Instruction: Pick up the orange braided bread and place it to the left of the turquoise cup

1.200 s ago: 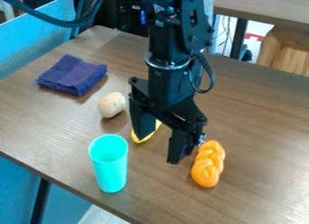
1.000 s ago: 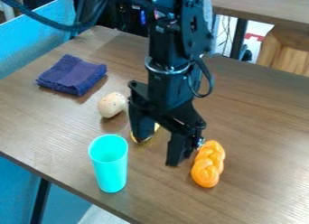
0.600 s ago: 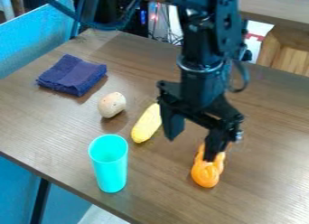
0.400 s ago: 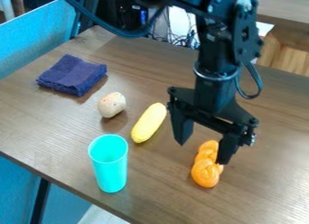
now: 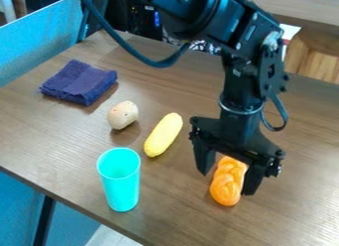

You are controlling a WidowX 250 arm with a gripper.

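A brown wood-grain bench (image 5: pixel 73 155) spans the scene, with one blue panel (image 5: pixel 39 36) past its edge toward 10 o'clock. On it are one folded purple cloth (image 5: pixel 79 83), one pale roundish object (image 5: pixel 123 115), one yellow corn cob (image 5: pixel 163 135), one turquoise cup (image 5: pixel 120 183) and one orange braided loaf (image 5: pixel 226 193). The one gripper (image 5: pixel 228 183) has its two fingers apart, astride the loaf, whose lower end points to 6 o'clock; whether they touch it, I cannot tell. From the gripper, the cup stands upright at 9 o'clock, while the corn, roundish object and cloth lie between 10 and 11.
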